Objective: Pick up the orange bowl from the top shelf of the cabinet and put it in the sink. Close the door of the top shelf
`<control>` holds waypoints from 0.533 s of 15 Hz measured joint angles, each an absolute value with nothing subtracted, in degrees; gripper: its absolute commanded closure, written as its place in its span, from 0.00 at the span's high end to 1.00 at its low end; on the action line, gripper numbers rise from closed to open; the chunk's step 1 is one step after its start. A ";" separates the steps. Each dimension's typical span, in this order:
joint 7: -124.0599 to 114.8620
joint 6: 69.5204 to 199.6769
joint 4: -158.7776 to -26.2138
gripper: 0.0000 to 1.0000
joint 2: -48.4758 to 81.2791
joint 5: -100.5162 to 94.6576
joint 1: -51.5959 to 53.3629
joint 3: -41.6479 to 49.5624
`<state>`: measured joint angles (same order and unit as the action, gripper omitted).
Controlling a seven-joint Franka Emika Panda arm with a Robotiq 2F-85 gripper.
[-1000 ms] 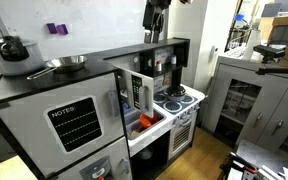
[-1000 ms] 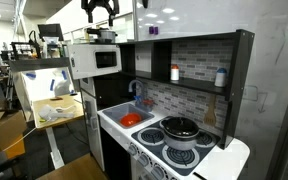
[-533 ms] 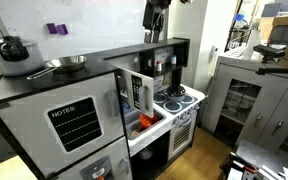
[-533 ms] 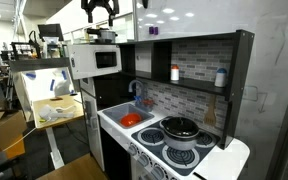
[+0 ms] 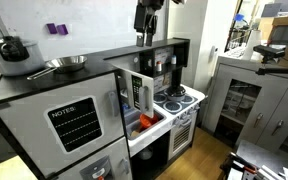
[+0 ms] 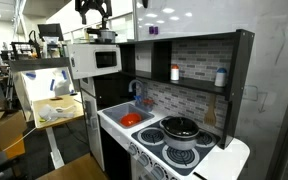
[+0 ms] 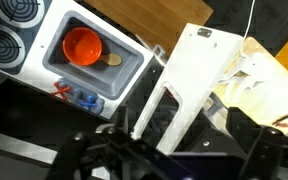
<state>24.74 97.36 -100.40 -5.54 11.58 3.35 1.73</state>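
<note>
The orange bowl (image 7: pixel 82 45) lies in the grey sink (image 7: pixel 124 75) of the toy kitchen; it also shows in both exterior views (image 6: pixel 131 119) (image 5: pixel 146 122). The white top-shelf door (image 6: pixel 94 60) with a dark window stands swung open, and shows in the wrist view (image 7: pixel 189 90) and an exterior view (image 5: pixel 136 92). My gripper (image 6: pixel 92 16) hangs high above the cabinet top, over the open door, apart from it (image 5: pixel 144 36). In the wrist view its dark fingers (image 7: pixel 84 155) sit spread at the bottom, with nothing between them.
A black pot (image 6: pixel 181 127) sits on the stove beside the sink. Bottles (image 6: pixel 175 73) stand on the open top shelf. A pan (image 5: pixel 66 63) and pot (image 5: pixel 12 46) rest on the dark counter. A wooden table (image 6: pixel 59 112) stands beside the kitchen.
My gripper has shifted a little sideways above the cabinet, towards the open door's side. The bowl and the door have not moved.
</note>
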 measured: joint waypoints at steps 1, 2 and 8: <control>23.82 97.27 -100.38 1.00 -5.55 11.58 3.74 0.85; 22.90 97.07 -100.35 1.00 -5.60 11.59 4.19 0.04; 20.17 94.18 -99.35 1.00 -5.94 11.64 6.12 -2.99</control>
<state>20.17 94.18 -99.35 -5.94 11.64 6.12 -2.99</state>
